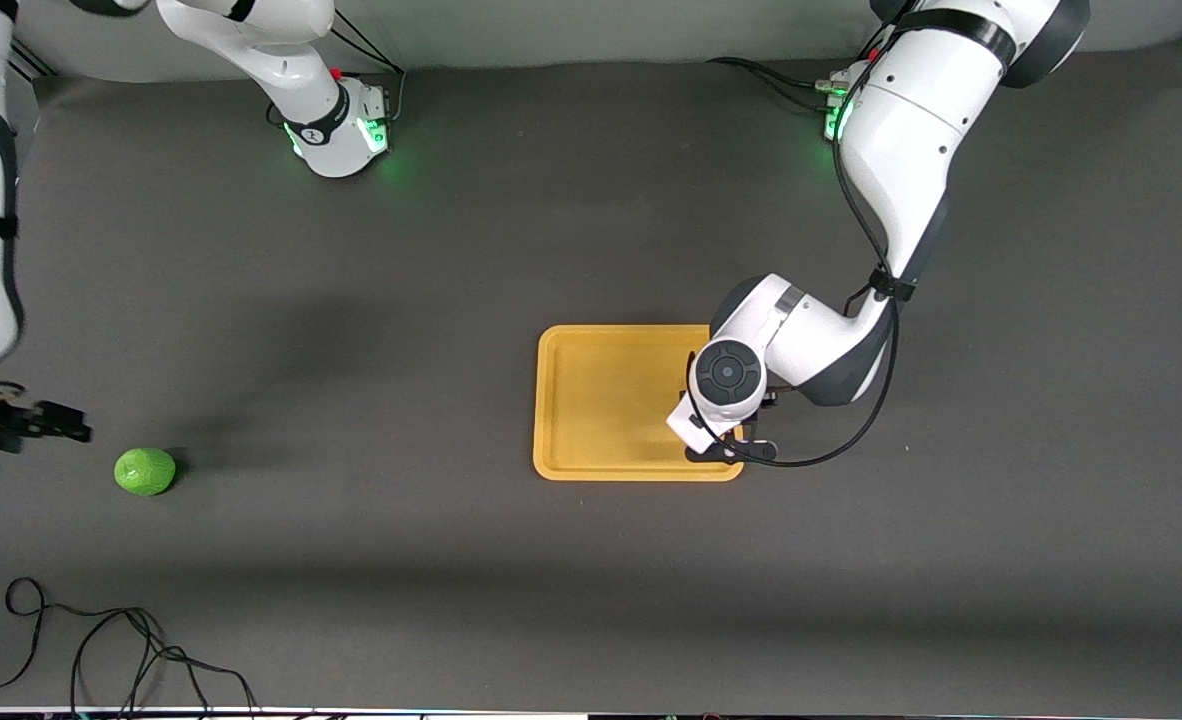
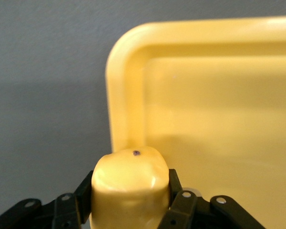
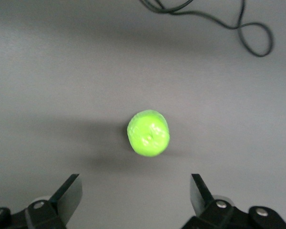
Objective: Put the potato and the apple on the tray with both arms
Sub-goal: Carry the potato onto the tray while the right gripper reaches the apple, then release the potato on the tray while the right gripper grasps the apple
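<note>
Here the left gripper (image 2: 128, 210) clamps the glossy potato (image 2: 128, 186); right gripper (image 3: 133, 200) jaws wide over seemingly faceted apple (image 3: 148, 133).

Left arm reached down from base, elbow bent, left gripper (image 2: 128, 210) low over tray corner (image 2: 124, 57), fingers clamped on potato (image 2: 129, 183). Right gripper (image 3: 136, 200) hovered above apple (image 3: 148, 133), fingers spread wide.

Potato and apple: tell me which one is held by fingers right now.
The potato: the left gripper clamps it over the tray. The apple lies free on the table, the right gripper open above it.
</note>
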You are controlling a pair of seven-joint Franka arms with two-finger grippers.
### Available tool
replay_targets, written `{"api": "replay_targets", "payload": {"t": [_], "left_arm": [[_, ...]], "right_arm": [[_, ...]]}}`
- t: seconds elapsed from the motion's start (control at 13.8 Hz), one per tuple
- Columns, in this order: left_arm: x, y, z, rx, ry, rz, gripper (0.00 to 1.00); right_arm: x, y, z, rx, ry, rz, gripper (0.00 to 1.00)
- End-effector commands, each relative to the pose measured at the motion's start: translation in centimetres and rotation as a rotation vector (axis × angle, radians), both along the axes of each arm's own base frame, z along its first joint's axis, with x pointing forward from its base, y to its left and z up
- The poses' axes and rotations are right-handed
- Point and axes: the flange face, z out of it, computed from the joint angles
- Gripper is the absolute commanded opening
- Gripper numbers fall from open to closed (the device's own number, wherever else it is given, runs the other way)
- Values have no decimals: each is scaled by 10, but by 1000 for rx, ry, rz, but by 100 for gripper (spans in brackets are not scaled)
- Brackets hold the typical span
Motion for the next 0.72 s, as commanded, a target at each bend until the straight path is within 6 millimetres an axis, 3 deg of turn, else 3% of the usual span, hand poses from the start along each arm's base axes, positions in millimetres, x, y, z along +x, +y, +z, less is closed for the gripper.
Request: {"api": "replay_targets", "payload": {"t": [0.0, 0.36, 0.43, 0.51, 0.65], "left_arm": [[-1, -1, 11, 12, -15, 5, 31], [0, -4, 15, 4, -22, 18, 33], [-1, -6, 15, 4, -24, 14, 39], [-3, -9, 15, 4, -24, 8, 55], [-4, -16, 16, -12, -41, 2, 61]], "right_arm": [[16, -3, -42, -7, -9, 11, 100], [22, -4, -101, -18, -13, -9, 100], [22, -4, -113, -23, -7, -8, 100], [23, -1, -123, -25, -4, -3, 100], [21, 0, -139, -20, 12, -7, 100]]}}
